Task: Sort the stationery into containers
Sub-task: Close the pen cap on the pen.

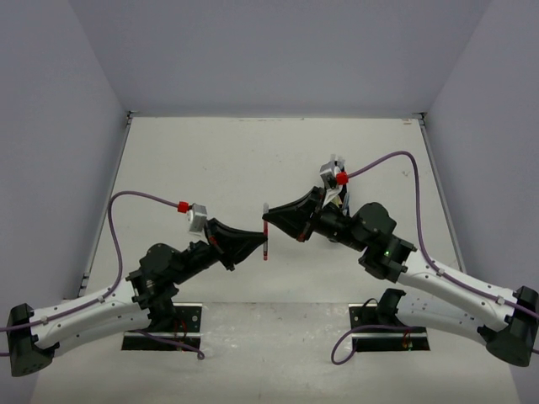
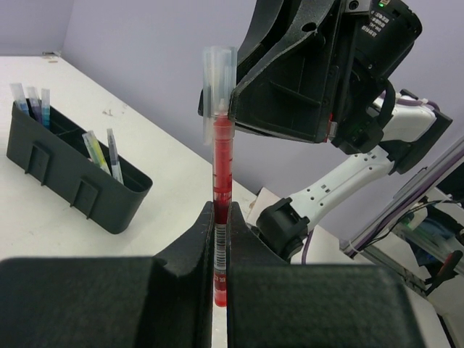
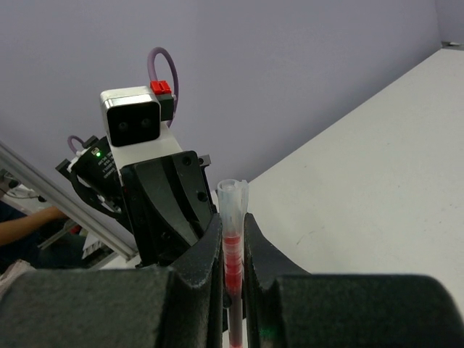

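Over table [image 1: 253, 151]: L hand [image 2: 221, 226], R hand [image 3: 232, 233] grip red pen [image 2: 222, 163].

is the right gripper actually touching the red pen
Touching. The right wrist view shows the red pen pinched between the two fingers of the right gripper, with no gap on either side.

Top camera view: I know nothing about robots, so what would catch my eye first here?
A clear-capped red pen hangs roughly upright in mid-air above the middle of the table. The left gripper and the right gripper are both clamped on it from opposite sides. In the left wrist view, a black tray sits on the table to the left, with a few pens standing in it.
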You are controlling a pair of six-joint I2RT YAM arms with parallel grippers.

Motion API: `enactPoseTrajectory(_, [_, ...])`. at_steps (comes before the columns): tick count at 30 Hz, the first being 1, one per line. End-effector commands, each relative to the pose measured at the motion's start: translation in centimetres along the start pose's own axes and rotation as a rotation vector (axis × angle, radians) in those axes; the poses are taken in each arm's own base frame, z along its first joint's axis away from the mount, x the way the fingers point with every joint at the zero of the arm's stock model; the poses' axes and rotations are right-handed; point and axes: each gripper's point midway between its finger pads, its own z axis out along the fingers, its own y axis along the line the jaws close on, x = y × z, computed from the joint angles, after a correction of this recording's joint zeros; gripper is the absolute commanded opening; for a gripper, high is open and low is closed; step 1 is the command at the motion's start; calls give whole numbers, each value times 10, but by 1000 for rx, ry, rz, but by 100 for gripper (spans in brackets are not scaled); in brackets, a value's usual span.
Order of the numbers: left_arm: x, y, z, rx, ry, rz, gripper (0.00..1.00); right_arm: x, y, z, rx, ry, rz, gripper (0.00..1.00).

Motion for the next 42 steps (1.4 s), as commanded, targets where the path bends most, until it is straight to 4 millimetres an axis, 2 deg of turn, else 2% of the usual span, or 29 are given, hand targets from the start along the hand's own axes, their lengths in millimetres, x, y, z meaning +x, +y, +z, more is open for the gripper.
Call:
enactPoseTrajectory(1, [-34, -10, 7, 1, -90, 57, 0, 4, 11, -2, -44, 61, -42, 0])
enactPoseTrajectory(6, [-43, -6, 8, -31, -113, 104, 0, 11, 7, -2, -33, 81, -33, 3])
enactPoseTrajectory(9, [-46, -5, 10, -38, -117, 139, 0, 14, 9, -1, -44, 92, -22, 14])
enactPoseTrajectory(11, [-44, -8, 12, -17, -101, 162, 0, 13, 10, -2, -45, 92, -12, 25])
enactPoseTrajectory(12, [-41, -10, 14, -3, -89, 166, 0, 12, 10, -2, -44, 91, -13, 27])
enactPoseTrajectory(19, [-26, -9, 17, 33, -72, 145, 0, 7, 12, 0, -39, 89, -20, 32])
enactPoseTrajectory(21, [-27, -9, 17, 28, -77, 144, 0, 9, 11, -1, -36, 94, -18, 28])
enactPoseTrajectory(25, [-31, -11, 18, 29, -85, 148, 0, 9, 11, -2, -41, 89, -21, 3])
enactPoseTrajectory(27, [-31, -11, 19, 26, -74, 152, 0, 7, 14, -3, -49, 82, -27, 0])
enactPoseTrajectory(28, [-29, -10, 20, 25, -65, 153, 4, 6, 14, -3, -49, 80, -29, 0])
enactPoseTrajectory(31, [-18, -16, 23, 70, -22, 156, 30, -2, 17, -4, -59, 55, -43, 0])
enactPoseTrajectory(33, [-12, -18, 23, 94, -8, 153, 34, -6, 20, -4, -64, 41, -50, 0])
enactPoseTrajectory(35, [-2, -18, 24, 118, 9, 139, 30, -12, 22, -4, -67, 27, -57, 0])
enactPoseTrajectory(36, [1, -17, 25, 122, 14, 135, 25, -14, 24, -4, -71, 23, -58, 0])
enactPoseTrajectory(39, [6, -18, 27, 133, 23, 125, 0, -18, 28, -3, -83, 21, -59, 0])
enactPoseTrajectory(42, [5, -19, 27, 139, 20, 132, 0, -15, 28, -2, -84, 36, -59, 0])
